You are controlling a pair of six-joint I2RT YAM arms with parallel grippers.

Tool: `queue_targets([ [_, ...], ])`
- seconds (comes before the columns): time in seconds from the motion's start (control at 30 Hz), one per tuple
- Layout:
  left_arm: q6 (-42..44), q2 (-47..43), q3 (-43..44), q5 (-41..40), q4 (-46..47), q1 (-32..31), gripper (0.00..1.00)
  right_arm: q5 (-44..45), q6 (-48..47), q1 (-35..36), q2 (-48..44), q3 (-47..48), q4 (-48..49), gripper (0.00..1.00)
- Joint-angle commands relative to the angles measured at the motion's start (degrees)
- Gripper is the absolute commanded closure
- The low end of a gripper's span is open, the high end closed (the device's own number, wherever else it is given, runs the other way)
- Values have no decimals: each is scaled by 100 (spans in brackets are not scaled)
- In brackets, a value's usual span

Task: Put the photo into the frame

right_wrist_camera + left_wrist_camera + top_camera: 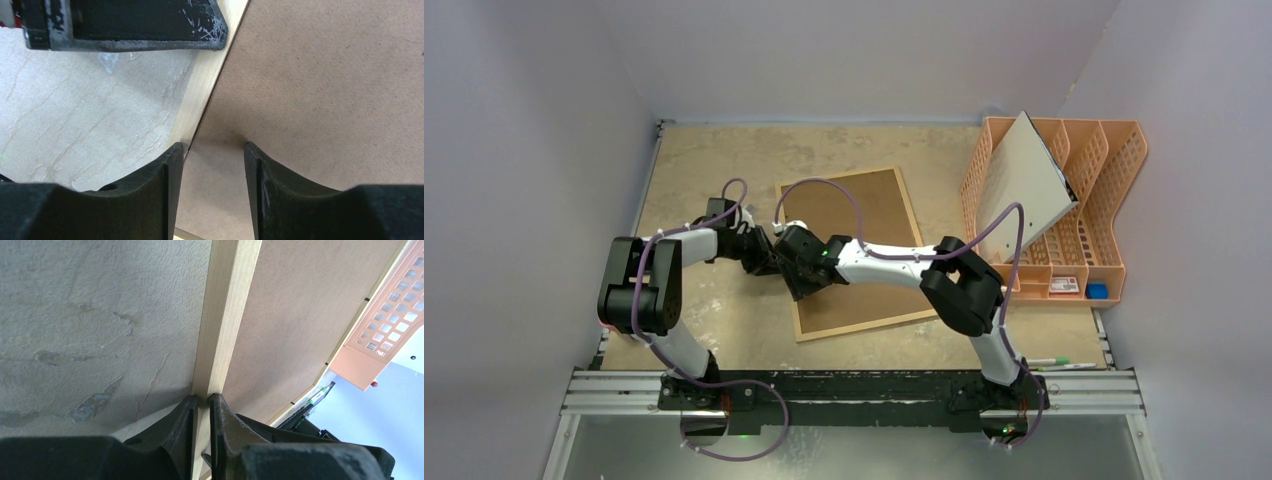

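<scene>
The frame (864, 215) lies back-up at the middle of the table (704, 160), brown fibreboard uppermost. The left gripper (202, 399) is clamped on the frame's left wooden rail, one finger on each side of it. The right gripper (213, 150) stands with its jaws apart just above the brown back, beside that same rail, holding nothing. The photo is not seen in any view. A pale board (1024, 185) leans in the orange rack (1114, 170) at the far right. Judged step: freeing the back so the frame can be loaded. Recommended: hold the rail firm and level so the frame cannot slide, and set the right fingertips at the back's edge, not its flat middle. Only the overhead view shows the frame's whole position and the whole rack. Only the wrist views show the grip on the rail and the seam between rail and back, which the arms hide from above.
</scene>
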Motion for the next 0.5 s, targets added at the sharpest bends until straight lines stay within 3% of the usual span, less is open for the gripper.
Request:
queue_targets([
  [0.0, 292, 322, -285, -1108, -795, -43, 84, -176, 103, 100, 841, -583, -568, 52],
  [0.17, 300, 330, -272, -1109, -811, -44, 84, -513, -63, 100, 665, -838, -411, 55],
  [0.47, 294, 318, -270, -1148, -828, -43, 84, -661, -371, 97, 214, -1122, -157, 49],
])
